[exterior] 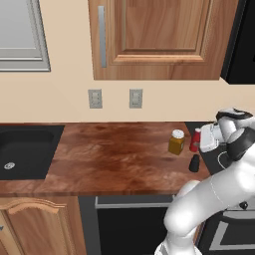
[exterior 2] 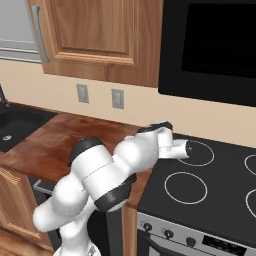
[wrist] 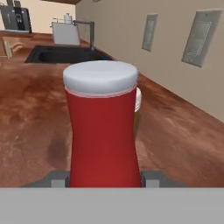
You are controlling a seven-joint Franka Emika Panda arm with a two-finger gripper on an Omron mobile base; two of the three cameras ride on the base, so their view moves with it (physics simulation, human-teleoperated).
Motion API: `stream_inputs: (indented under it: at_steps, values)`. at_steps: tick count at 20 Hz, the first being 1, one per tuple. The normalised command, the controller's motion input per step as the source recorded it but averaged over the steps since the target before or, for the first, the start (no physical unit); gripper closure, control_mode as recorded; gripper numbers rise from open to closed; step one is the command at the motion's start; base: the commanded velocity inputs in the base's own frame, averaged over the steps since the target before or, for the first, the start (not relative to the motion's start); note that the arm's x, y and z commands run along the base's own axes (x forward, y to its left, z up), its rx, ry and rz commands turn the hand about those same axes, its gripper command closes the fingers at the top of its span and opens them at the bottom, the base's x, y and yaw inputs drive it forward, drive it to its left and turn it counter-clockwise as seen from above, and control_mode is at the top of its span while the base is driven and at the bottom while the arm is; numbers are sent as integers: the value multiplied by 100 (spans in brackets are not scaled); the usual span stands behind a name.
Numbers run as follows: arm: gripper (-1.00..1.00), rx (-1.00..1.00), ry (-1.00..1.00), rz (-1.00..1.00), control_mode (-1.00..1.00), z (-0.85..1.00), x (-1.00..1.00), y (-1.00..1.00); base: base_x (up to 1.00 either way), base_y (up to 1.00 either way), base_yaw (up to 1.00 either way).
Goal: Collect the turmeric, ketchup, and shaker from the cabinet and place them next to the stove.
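Pincer [wrist: 105, 178] clamped on ketchup [wrist: 103, 131], bottle held above counter [exterior: 114, 154] just beside stove [exterior 2: 210, 180]. Your risk: opening while bottle tilts tips it into turmeric jar [exterior: 176, 142] (close behind) or shaker [exterior: 194, 163] near stove edge.

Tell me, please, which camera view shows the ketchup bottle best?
The hand view: the ketchup stands close up between the finger tips, white cap clear. The left base view shows it small beside the turmeric; the right base view hides it behind the arm.
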Motion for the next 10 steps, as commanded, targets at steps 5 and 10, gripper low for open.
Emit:
stream_inputs:
  at_steps: [5,10]
  values:
    - [100,0,0,5,-100,-23,3,0,0,0,0]
    - [100,0,0,5,-100,-20,3,0,0,0,0]
